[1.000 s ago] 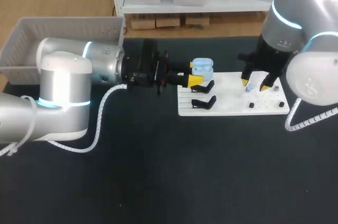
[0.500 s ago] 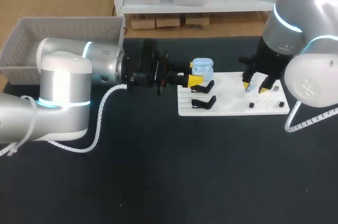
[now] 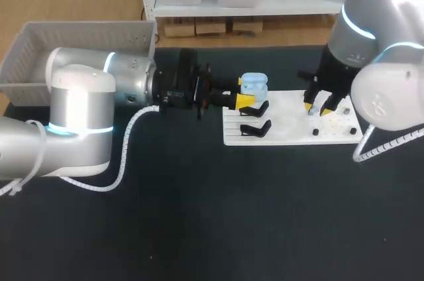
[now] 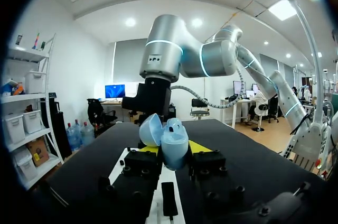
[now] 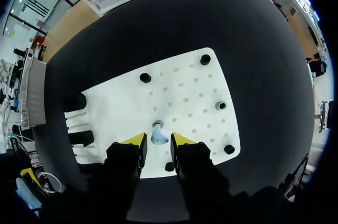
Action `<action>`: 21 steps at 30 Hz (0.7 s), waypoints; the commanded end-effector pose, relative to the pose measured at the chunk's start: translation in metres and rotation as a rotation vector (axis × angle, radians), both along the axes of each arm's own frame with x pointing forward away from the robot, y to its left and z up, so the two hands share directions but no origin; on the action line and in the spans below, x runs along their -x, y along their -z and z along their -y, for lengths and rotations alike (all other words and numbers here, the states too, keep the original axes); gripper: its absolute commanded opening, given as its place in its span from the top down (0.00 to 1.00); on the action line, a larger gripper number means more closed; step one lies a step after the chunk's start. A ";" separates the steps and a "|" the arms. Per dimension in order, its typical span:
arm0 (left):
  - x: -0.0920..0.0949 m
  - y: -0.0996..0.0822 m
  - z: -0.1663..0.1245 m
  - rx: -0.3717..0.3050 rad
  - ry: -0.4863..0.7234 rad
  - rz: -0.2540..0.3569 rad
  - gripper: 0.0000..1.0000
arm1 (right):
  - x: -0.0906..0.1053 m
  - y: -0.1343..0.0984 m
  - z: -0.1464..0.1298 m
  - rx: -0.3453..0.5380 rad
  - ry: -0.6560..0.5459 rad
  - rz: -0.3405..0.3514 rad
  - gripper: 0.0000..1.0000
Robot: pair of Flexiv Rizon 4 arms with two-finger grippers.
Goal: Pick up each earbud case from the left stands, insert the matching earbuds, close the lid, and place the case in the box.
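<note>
The pale blue earbud case point(image 4: 173, 145) is pinched in my left jaws, yellow tips pressing on it from both sides, its lid hinged open. It hangs just over the left end of the white board point(image 3: 285, 128), above the two black stands point(image 3: 256, 128), which carry nothing.

At the board's other end a small pale earbud point(image 5: 158, 136) stands upright on a peg. My right jaws point straight down over it, spread, with a yellow tip point(image 5: 135, 139) on each side of it. I see a thin gap on both sides, so they are not gripping it. Dark pegs dot the board around it.

The board lies on the black surface point(image 3: 232, 215). The grey box point(image 3: 79, 32) sits at the surface's far left corner, well apart from the case.
</note>
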State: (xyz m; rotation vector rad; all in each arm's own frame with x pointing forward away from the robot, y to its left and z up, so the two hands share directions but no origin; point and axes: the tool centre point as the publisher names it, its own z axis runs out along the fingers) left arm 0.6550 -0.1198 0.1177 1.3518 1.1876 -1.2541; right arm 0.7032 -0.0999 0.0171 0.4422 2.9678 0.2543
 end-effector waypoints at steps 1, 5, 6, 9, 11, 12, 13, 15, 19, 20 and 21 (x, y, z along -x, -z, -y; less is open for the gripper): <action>0.000 0.001 0.000 0.001 -0.001 0.001 1.00 | -0.003 0.001 0.000 0.001 0.002 -0.005 0.72; 0.000 0.001 0.000 0.001 -0.001 0.001 1.00 | -0.004 0.002 0.000 0.005 0.002 -0.007 0.72; 0.000 0.001 0.000 0.001 -0.001 0.001 1.00 | -0.004 0.002 0.000 0.006 0.002 -0.007 0.73; 0.000 0.001 0.000 0.001 -0.001 0.001 1.00 | -0.003 0.003 -0.001 0.006 0.003 -0.008 0.75; 0.000 0.001 0.000 0.001 -0.001 0.001 1.00 | -0.003 0.004 -0.002 0.007 0.004 -0.011 0.77; 0.000 0.001 0.000 0.001 -0.001 0.001 1.00 | -0.003 0.005 -0.002 0.008 0.004 -0.012 0.80; 0.000 0.001 0.000 0.001 -0.001 0.001 1.00 | -0.003 0.005 -0.002 0.009 0.003 -0.013 0.84; 0.000 0.001 0.000 0.001 -0.001 0.001 1.00 | -0.003 0.005 -0.002 0.012 0.004 -0.016 0.93; 0.000 0.001 0.000 0.001 -0.001 0.001 1.00 | -0.002 0.005 -0.001 0.018 0.009 -0.018 1.00; 0.000 0.001 0.000 0.001 -0.001 0.001 1.00 | -0.001 0.005 0.000 0.018 0.011 -0.018 1.00; 0.000 0.001 0.000 0.001 -0.001 0.001 1.00 | -0.001 0.003 0.000 0.019 0.013 -0.018 1.00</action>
